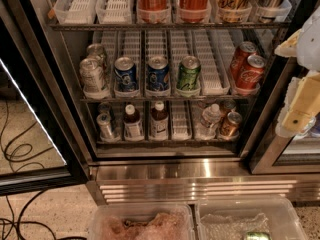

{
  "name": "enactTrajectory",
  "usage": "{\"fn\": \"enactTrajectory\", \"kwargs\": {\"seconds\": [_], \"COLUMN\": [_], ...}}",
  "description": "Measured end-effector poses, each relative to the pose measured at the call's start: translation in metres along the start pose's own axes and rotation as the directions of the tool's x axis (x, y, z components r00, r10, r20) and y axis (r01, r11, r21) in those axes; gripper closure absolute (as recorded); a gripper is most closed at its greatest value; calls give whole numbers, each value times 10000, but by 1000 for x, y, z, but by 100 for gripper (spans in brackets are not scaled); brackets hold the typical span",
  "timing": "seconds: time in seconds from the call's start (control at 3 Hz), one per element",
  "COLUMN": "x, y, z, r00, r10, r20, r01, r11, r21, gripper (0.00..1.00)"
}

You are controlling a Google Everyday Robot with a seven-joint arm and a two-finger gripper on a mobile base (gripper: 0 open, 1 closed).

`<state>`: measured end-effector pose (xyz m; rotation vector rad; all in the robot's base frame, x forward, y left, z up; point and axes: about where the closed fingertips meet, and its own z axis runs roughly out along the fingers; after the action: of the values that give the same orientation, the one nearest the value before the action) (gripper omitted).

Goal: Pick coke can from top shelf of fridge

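Gripper point(301, 111) sits at the right edge of the view, mid-height. The upper housing is white and rounded. Below it is a cream-yellow blocky section with flat faces, ending in a pale rounded tip. The surfaces look like smooth plastic.

Coke can point(194, 1) upright in top shelf point(165, 26) lane (lid cropped); hand point(300, 109) at right edge.

Speckled beige worktop point(55, 204), at floor level, carrying the fridge point(200, 181) directly left of the tool point(298, 109), two clear plastic bins point(142, 208) side by side below it, and black cables point(15, 220) far to its lower left.
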<state>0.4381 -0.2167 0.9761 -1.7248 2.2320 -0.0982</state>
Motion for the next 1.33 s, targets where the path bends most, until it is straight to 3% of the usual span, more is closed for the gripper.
{"fn": "enactTrajectory", "kwargs": {"seconds": [0.33, 0.67, 1.0, 1.33], "x": [0, -5, -13, -32], "y": [0, -3, -10, -14], "z": [0, -2, -5, -7], "r00": [10000, 9990, 9861, 9711], "r10": [0, 10, -73, -585], "r20": [1, 446, 1658, 2313], "r01": [0, -21, -19, 523], "r11": [10000, 9997, 9985, 9981], "r21": [1, 234, 554, 329], "gripper": [0, 0, 0, 0]}}
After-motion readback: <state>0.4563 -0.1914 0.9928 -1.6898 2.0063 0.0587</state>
